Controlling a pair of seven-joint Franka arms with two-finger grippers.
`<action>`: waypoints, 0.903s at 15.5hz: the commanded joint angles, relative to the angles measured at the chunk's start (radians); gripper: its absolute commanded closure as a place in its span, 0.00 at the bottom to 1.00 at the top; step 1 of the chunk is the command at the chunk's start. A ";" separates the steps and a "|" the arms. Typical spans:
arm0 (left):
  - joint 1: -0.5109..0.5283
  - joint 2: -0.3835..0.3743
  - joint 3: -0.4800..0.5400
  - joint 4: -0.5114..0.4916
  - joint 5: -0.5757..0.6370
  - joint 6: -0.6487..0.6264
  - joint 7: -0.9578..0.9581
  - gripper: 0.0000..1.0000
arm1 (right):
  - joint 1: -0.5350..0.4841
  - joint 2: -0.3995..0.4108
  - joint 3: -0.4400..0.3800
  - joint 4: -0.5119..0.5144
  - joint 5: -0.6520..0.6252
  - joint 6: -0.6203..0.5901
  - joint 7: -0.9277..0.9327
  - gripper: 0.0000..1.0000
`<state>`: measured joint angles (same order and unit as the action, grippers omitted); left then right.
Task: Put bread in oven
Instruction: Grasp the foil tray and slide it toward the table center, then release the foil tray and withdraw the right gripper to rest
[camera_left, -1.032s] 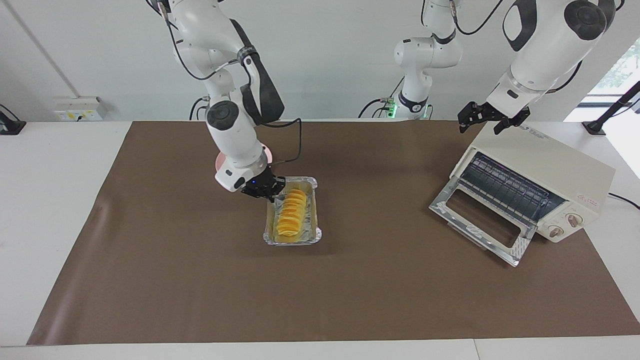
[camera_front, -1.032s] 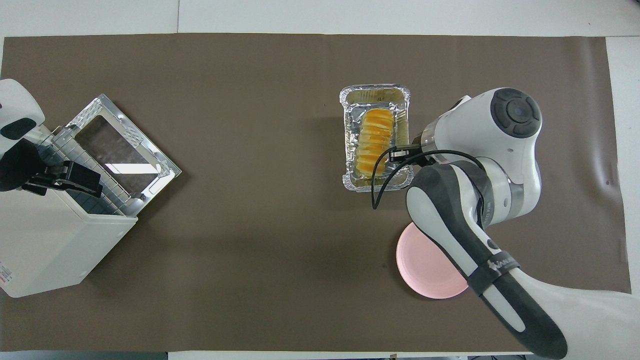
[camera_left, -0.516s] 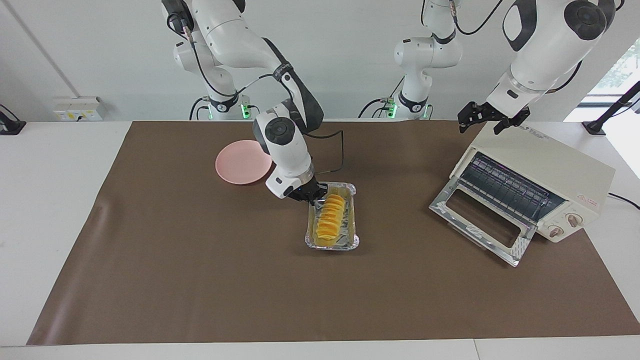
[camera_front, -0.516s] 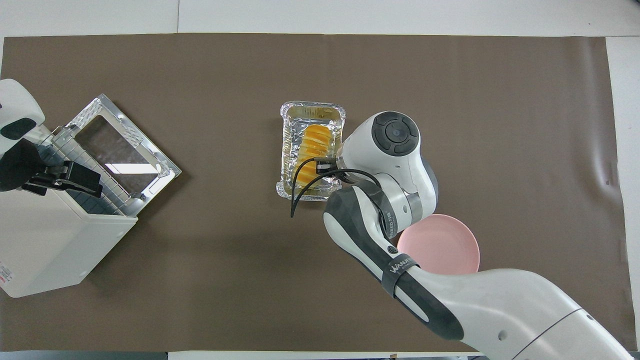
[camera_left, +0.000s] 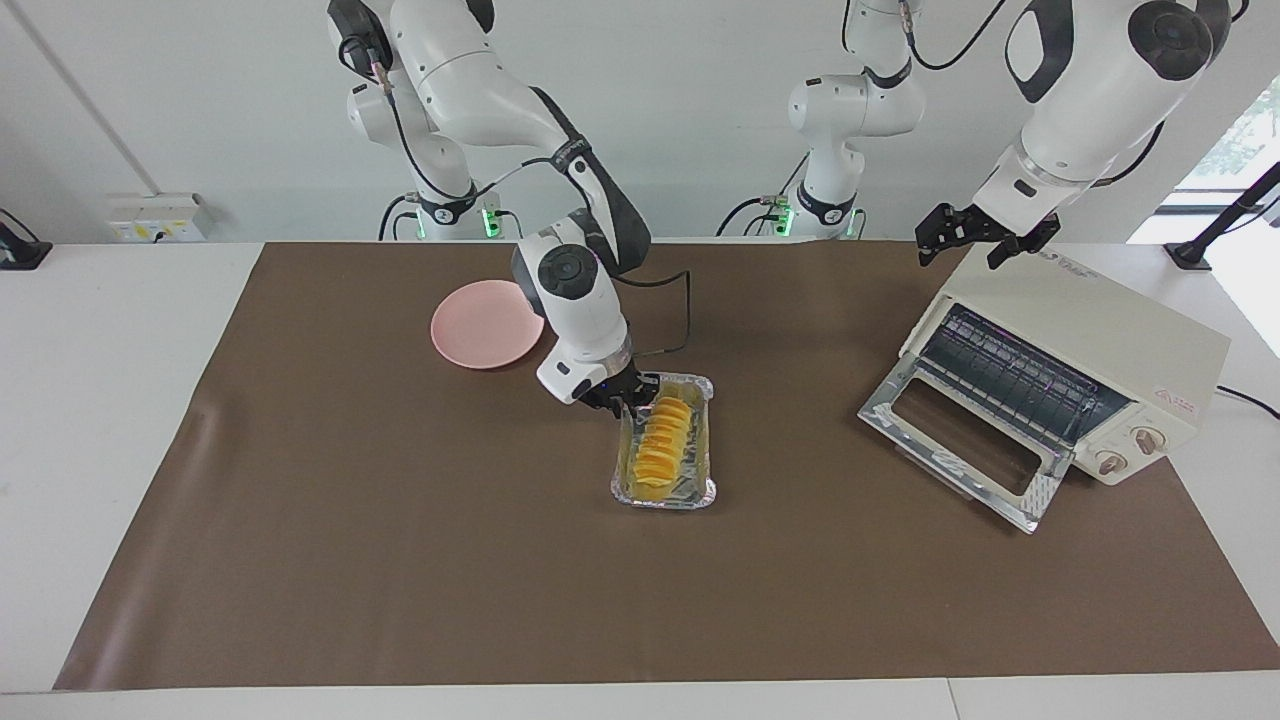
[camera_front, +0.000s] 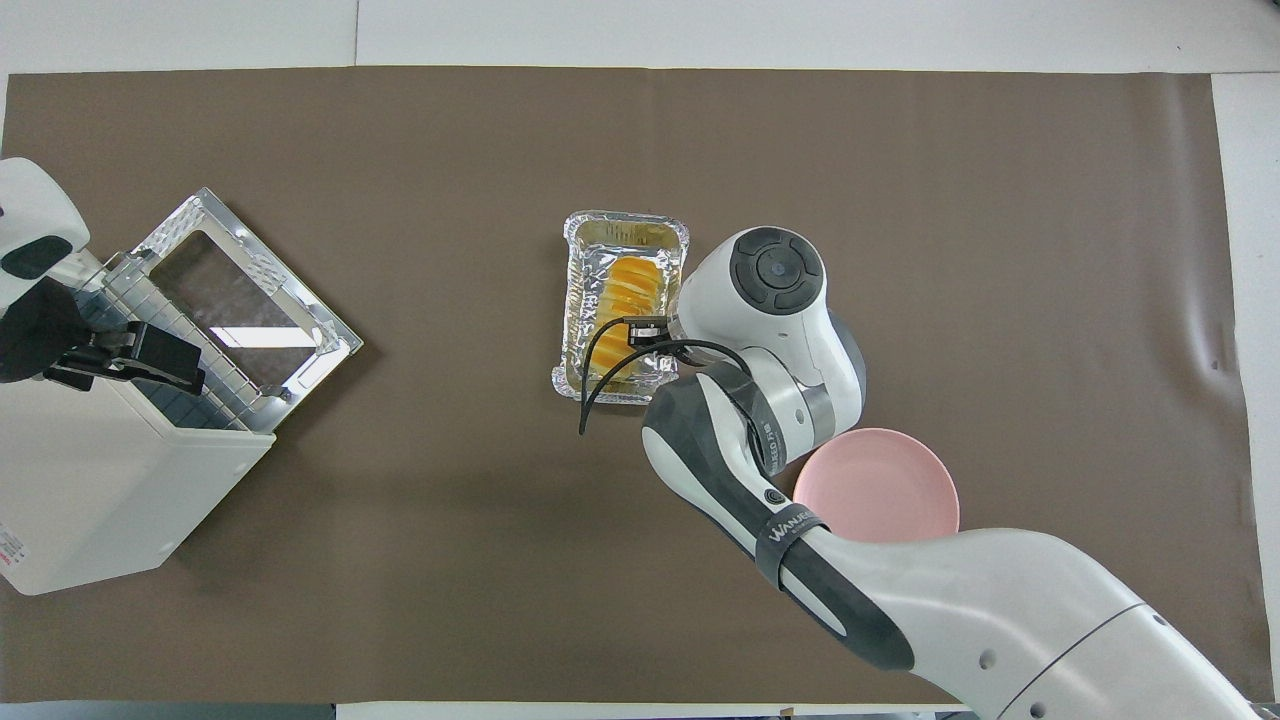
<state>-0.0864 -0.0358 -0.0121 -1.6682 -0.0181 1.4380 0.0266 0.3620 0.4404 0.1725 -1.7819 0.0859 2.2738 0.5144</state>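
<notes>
The bread (camera_left: 660, 440), a row of yellow-orange slices, lies in a silver foil tray (camera_left: 662, 492) near the middle of the brown mat. My right gripper (camera_left: 622, 396) is opening on the tray's rim at the corner nearest the robots. In the overhead view the bread (camera_front: 622, 300) shows beside the right wrist, which hides the gripper. The cream-white oven (camera_left: 1090, 330) stands at the left arm's end, its glass door (camera_left: 960, 440) folded down and its rack showing. It also shows in the overhead view (camera_front: 90, 480). My left gripper (camera_left: 985, 240) waits open over the oven's top.
A round pink plate (camera_left: 485, 323) lies on the mat nearer to the robots than the tray, toward the right arm's end. It also shows in the overhead view (camera_front: 876, 485). The brown mat (camera_left: 400, 560) covers most of the white table.
My right gripper has carried the tray with the bread toward the oven's end of the table, uncovering the pink plate. In the last half second it moved down a little. The left arm has stayed still.
</notes>
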 joint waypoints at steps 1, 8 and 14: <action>0.000 -0.015 0.000 -0.010 0.017 0.012 0.004 0.00 | -0.029 -0.055 -0.004 0.024 -0.054 -0.071 0.012 0.00; 0.000 -0.015 0.000 -0.010 0.017 0.012 0.004 0.00 | -0.242 -0.314 -0.004 0.013 -0.055 -0.364 -0.227 0.00; 0.014 -0.021 0.000 -0.012 0.017 0.004 0.004 0.00 | -0.414 -0.486 -0.005 -0.001 -0.057 -0.534 -0.412 0.00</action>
<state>-0.0855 -0.0360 -0.0114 -1.6682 -0.0180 1.4380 0.0266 -0.0070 0.0163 0.1540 -1.7443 0.0377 1.7613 0.1370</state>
